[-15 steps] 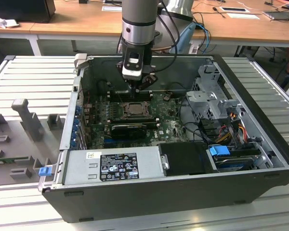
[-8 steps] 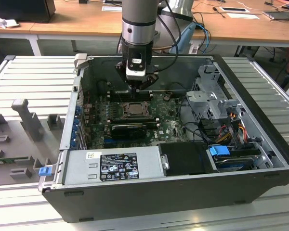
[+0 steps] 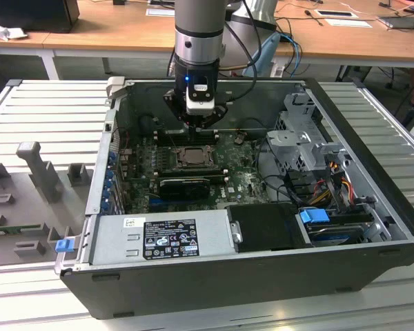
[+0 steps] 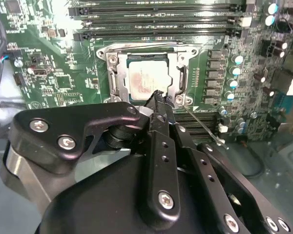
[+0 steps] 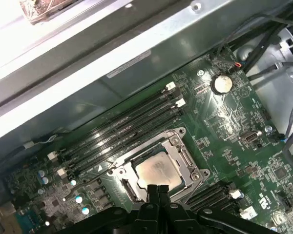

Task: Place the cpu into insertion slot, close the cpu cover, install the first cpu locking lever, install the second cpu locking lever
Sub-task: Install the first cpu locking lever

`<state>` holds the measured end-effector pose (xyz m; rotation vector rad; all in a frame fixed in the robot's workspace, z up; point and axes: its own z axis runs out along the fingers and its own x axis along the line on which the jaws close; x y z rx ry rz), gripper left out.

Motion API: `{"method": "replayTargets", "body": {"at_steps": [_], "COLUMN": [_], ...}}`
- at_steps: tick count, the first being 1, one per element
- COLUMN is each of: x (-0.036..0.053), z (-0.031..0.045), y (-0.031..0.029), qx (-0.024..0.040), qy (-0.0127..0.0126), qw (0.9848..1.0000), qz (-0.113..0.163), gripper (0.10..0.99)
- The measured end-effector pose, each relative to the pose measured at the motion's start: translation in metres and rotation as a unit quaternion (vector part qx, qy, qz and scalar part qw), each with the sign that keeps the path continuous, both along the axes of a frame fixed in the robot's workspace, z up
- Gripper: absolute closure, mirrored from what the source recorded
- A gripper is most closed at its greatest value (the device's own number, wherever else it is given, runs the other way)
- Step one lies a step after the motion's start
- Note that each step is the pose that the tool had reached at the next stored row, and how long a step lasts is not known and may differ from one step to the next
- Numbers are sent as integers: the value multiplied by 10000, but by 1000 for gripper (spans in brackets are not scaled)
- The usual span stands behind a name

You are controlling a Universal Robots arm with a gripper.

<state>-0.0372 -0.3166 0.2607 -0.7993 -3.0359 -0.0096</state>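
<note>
The cpu (image 4: 145,78) lies flat in the socket on the green motherboard, silver face up; it also shows as the cpu (image 5: 157,170) and the cpu (image 3: 192,156). The cpu cover (image 4: 181,77) is down around it as a metal frame, seen also as the cpu cover (image 5: 186,157). The insertion slot's pin field is hidden under the chip. A thin locking lever (image 4: 201,123) juts out from the socket's corner, also visible as the lever (image 5: 87,182). My gripper (image 4: 158,96) is shut with its fingers together, its tip at the socket's edge close to that corner, shown too as the gripper (image 5: 158,189) and the gripper (image 3: 196,126).
Long black memory slots (image 4: 161,14) run on both sides of the socket. A black graphics card (image 3: 185,185) lies just in front of it in the exterior view. The case holds a power supply (image 3: 162,238), a drive cage (image 3: 300,138) and loose cables (image 3: 324,183).
</note>
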Motion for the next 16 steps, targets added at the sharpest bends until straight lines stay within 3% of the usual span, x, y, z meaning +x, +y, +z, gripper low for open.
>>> {"method": "replayTargets", "body": {"at_steps": [3, 7, 11, 16], "x": [0, 0, 0, 0], "z": [0, 0, -3, -5], "y": [-1, -1, -1, -1], "qx": [0, 0, 0, 0], "qy": [0, 0, -1, -1], "qw": [9996, 9978, 9941, 9875], "qz": [273, 660, 1088, 1578], "gripper": [980, 980, 980, 980]}}
